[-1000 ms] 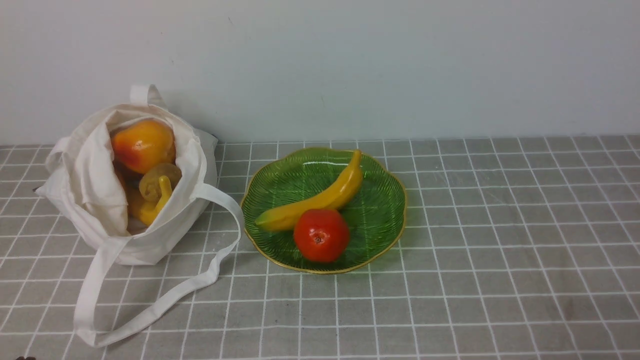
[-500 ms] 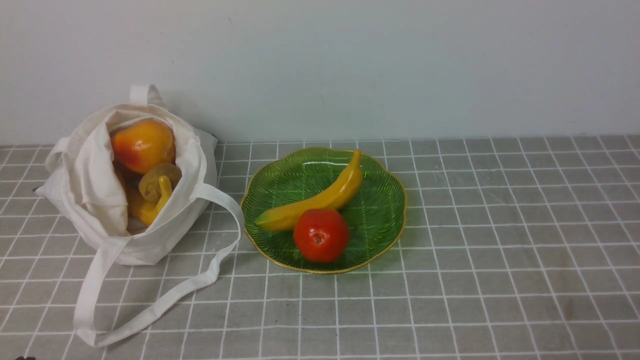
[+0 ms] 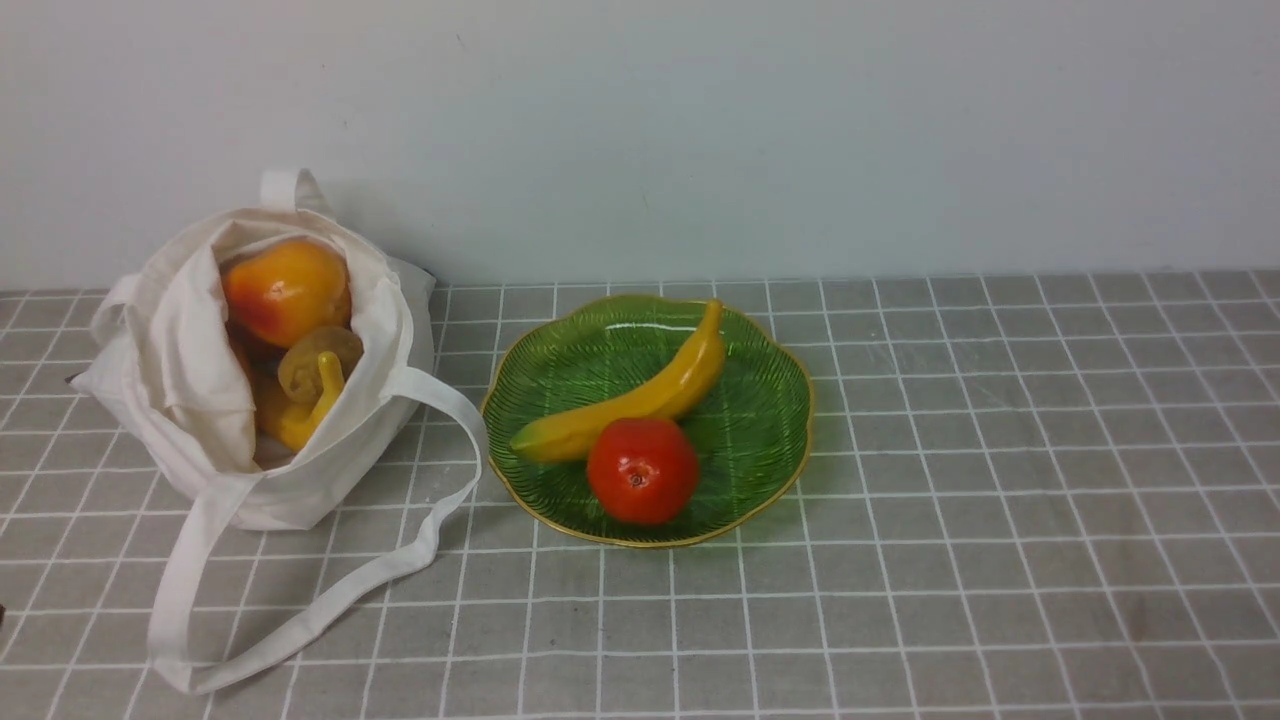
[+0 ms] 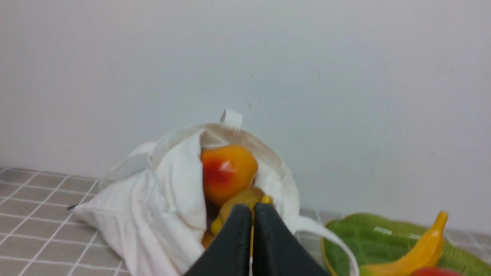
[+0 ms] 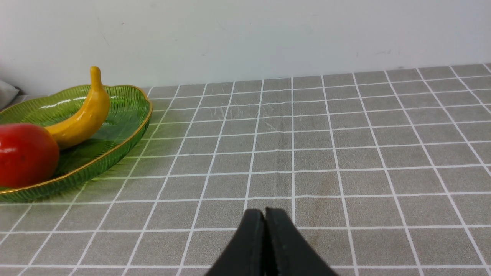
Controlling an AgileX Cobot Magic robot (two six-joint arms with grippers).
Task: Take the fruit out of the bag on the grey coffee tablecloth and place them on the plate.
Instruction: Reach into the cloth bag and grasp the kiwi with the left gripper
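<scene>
wall (image 3: 700, 120): plain, pale — faint scuffs, perhaps | light: soft, even

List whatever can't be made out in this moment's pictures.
- Front view: the bag cloth hides how many fruits lie under the orange-red fruit.
- Left wrist view: the shut left gripper partly covers the yellowish fruit in the bag's mouth.
- Left wrist view: the red fruit is cut off by the frame edge.

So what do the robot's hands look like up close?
Only the tips show. The left end effector has two smooth, dark grey-black fingers, wide at the base and narrowing to rounded tips, like a wedge. The right end effector looks the same, in matte black. No cables, stickers or markings are visible, and the arms themselves are out of view.
</scene>
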